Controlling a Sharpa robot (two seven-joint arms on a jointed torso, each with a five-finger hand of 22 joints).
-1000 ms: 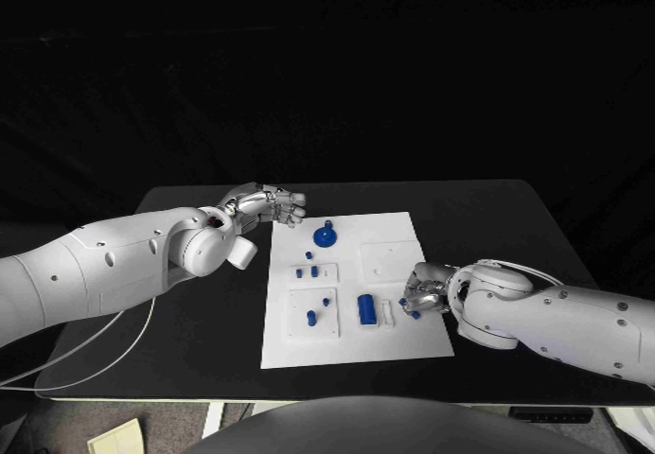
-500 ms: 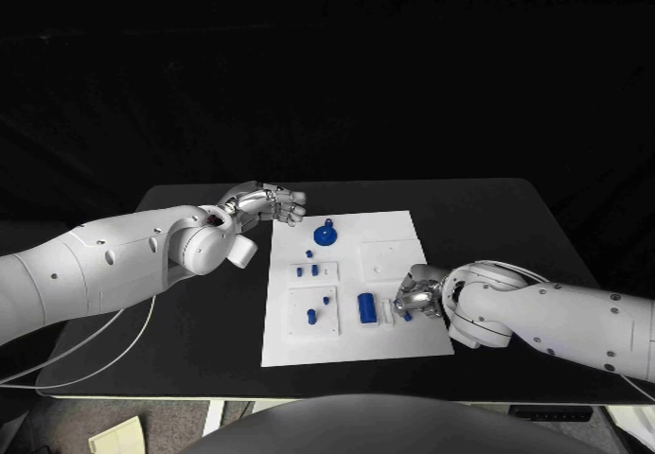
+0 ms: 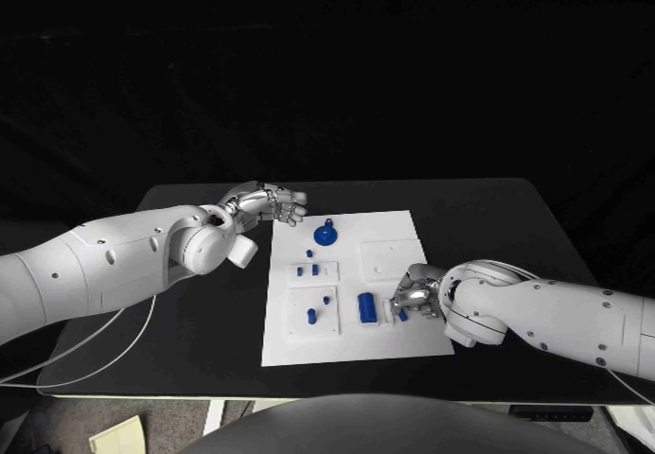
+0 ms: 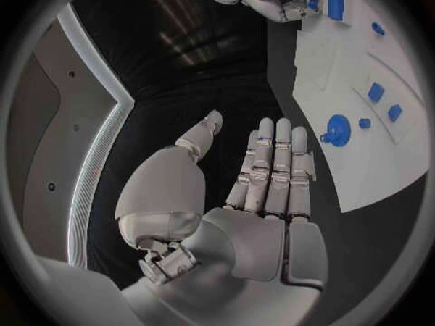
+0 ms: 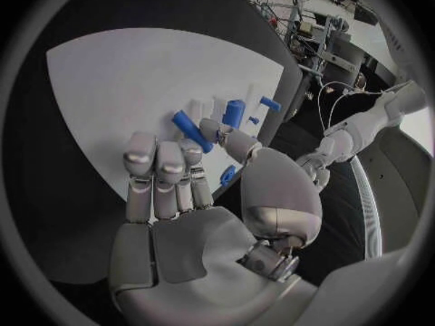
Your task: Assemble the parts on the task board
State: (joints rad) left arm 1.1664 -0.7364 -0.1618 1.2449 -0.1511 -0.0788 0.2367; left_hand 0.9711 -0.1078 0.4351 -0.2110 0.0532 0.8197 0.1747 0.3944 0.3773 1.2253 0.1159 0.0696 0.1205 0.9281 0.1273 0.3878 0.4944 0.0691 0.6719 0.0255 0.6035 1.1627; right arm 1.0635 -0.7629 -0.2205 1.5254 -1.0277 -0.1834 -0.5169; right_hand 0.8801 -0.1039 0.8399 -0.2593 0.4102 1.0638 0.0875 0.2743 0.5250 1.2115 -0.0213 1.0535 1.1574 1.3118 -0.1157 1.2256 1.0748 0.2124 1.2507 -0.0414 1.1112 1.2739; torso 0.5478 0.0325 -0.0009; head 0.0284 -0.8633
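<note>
So in the last second the right hand [image 3: 416, 298] has shifted only slightly and still sits over the task board [image 3: 396, 236], right next to the big blue cylinder part [image 3: 366, 307] near the middle. Looks to me like it's there to work a piece, so the assembly is still early-ish. In the right wrist view its fingers [image 5: 167, 163] curl toward a small blue peg [image 5: 191, 130], thumb close by, but I honestly can't tell if it's pinched or just touched. The left hand [image 3: 266, 203] hasn't budged: it hovers by the board's far left corner, fingers straight and apart, holding nothing, near the round blue knob part [image 3: 325, 233].
</note>
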